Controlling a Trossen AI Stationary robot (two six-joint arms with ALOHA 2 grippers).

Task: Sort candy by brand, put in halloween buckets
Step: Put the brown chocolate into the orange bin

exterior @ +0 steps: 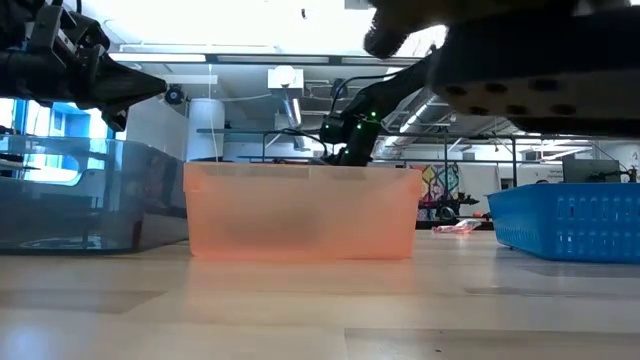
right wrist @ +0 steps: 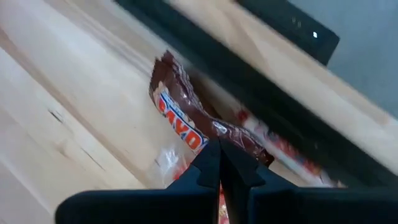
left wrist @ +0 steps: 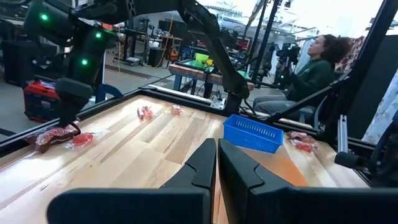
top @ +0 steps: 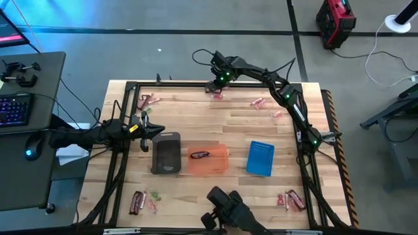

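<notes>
While left gripper [top: 159, 130] idles closed, right gripper [right wrist: 219, 152] jaws pinch brown candy bar [right wrist: 186, 121].

Three buckets [top: 209, 158] sit in a row mid-table; candy [top: 217, 94] lies at twelve o'clock, beneath my right gripper [top: 215, 87].

Bright ceiling lights are glaring white in the low view, the table [top: 222, 124] is looking evenly lit with soft shadows, and the right wrist view is blurring.

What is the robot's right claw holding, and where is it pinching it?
The right gripper is shut on a brown candy bar at the table's far edge, pinching one end of its wrapper. The left gripper holds nothing.
</notes>
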